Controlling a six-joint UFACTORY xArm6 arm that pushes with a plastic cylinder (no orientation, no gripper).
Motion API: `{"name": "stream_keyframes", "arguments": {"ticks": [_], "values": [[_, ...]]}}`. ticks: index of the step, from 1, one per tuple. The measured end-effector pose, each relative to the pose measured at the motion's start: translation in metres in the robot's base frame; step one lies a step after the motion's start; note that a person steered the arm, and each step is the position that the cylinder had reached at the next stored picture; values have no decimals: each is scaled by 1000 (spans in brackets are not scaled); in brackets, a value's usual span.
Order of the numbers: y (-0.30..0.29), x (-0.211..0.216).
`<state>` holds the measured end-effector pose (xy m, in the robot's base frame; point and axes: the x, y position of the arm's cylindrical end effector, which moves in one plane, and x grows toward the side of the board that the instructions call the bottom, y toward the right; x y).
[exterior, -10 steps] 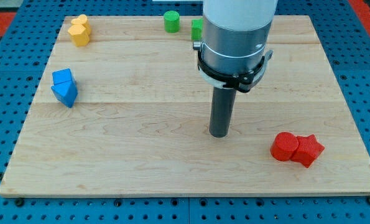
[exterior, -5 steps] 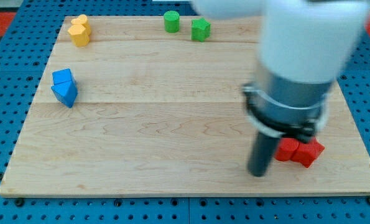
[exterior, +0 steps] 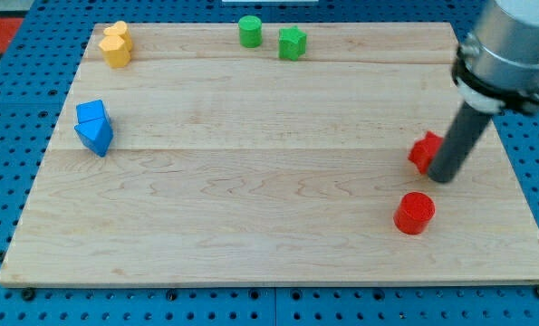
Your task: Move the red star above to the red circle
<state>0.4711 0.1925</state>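
The red circle (exterior: 415,213) lies near the view's bottom right of the wooden board (exterior: 251,181). The red star (exterior: 424,151) sits above it, toward the view's top, and is partly hidden behind my rod. My tip (exterior: 444,178) stands against the star's right side, up and to the right of the red circle. The star and the circle are apart.
A blue block pair (exterior: 94,127) sits at the view's left. Yellow blocks (exterior: 116,44) are at the top left. A green cylinder (exterior: 249,31) and a green block (exterior: 292,43) are at the top middle. The board's right edge is close to my tip.
My tip swept from the board's middle down past the red blocks, then up to the right. The red star moved from beside the circle to above it.
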Motion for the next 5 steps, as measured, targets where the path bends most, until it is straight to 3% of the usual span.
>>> {"name": "stream_keyframes", "arguments": {"ticks": [1, 5], "values": [[-9, -18], [-18, -7]]}}
